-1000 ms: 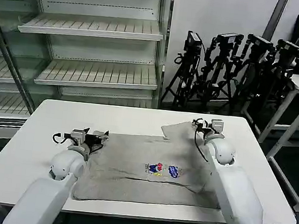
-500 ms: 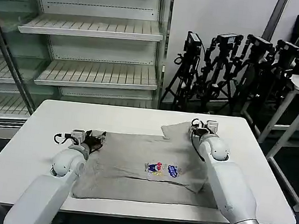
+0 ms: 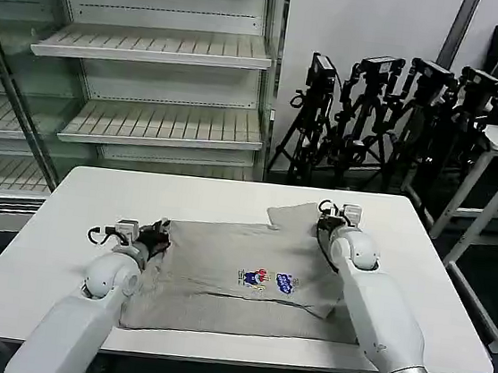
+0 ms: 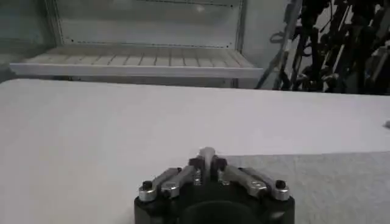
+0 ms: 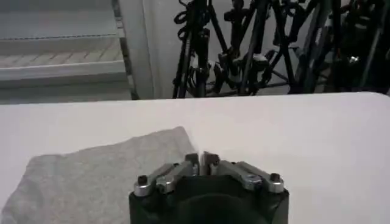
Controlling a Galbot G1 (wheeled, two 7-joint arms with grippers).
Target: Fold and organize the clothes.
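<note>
Left claw [image 3: 155,233]: I see it low at the shirt's left edge, fingers closed together on the fabric there.
Shirt [image 3: 220,278]: 1 light grey shirt, spread flat mid-bench [image 3: 66,211], chest print [image 3: 265,280] facing up, right sleeve lying toward the far side.
Right claw [image 3: 328,219]: I see it at the right sleeve, fingers pinched together at the cloth edge.
</note>
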